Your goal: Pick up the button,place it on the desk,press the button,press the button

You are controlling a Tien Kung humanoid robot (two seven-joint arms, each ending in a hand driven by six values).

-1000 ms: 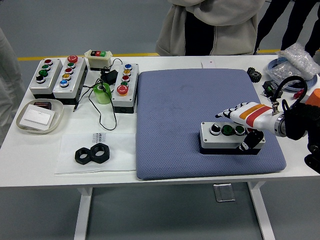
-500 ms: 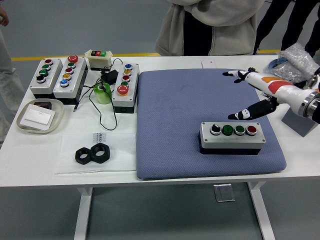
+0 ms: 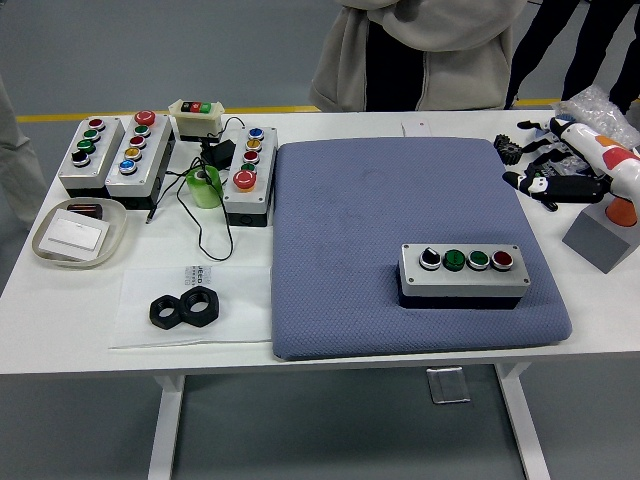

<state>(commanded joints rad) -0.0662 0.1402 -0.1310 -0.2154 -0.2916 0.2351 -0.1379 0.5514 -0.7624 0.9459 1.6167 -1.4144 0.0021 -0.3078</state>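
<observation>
A grey button box (image 3: 464, 273) with a black knob and green, green and red buttons lies flat on the blue mat (image 3: 350, 220), near its front right corner. My right hand (image 3: 545, 165) is white with black fingers. It hovers above the table's right edge, well clear of the box, with its fingers spread and holding nothing. My left arm is out of view.
Three more button boxes (image 3: 140, 152) and a small switch box (image 3: 196, 116) stand at the back left, with a green tape roll (image 3: 205, 186) and a black cable. A white tray (image 3: 78, 232) and black nuts (image 3: 186, 309) lie at the left. A person (image 3: 420, 50) stands at the far side.
My right hand has let go of the button box, lifted off it and drawn back to the right, past the mat's edge. The box stays where it was on the mat.
</observation>
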